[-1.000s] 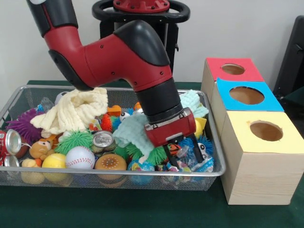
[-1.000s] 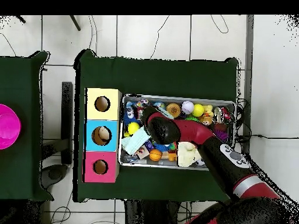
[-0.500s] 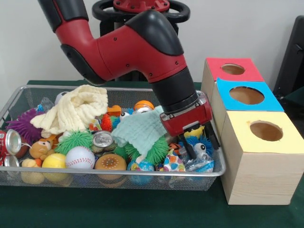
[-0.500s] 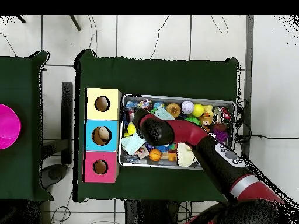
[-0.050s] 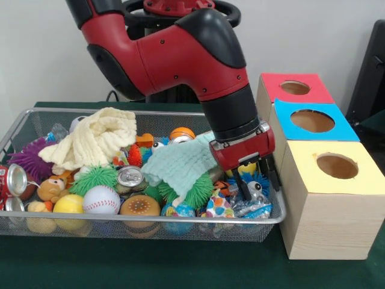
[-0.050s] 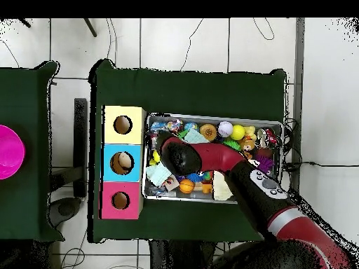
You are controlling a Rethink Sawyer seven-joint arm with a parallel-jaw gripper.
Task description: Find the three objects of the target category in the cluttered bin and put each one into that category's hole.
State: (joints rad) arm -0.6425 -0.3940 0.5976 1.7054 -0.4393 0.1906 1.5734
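The wire bin [image 5: 150,221] is full of mixed toys, cans and cloths. My gripper [image 5: 259,184] hangs open over its right end, just above a blue fuzzy toy with eyes [image 5: 253,187] and crinkly wrappers [image 5: 252,209], with nothing between its fingers. A mint green cloth [image 5: 176,164] lies just left of it, partly under the wrist. In the overhead view the arm [image 6: 210,157] covers the middle of the bin [image 6: 210,118] and hides the gripper.
Three wooden boxes stand right of the bin, with a yellow [image 5: 346,174], a blue [image 5: 334,123] and a red [image 5: 316,89] top, each with a round hole. The bin also holds a cream cloth [image 5: 93,139], a baseball [image 5: 101,199], a green spiky ball [image 5: 93,177] and a can [image 5: 11,179].
The arm has swung right toward the boxes and risen slightly; the gripper stayed open and empty. The mint cloth now lies more uncovered.
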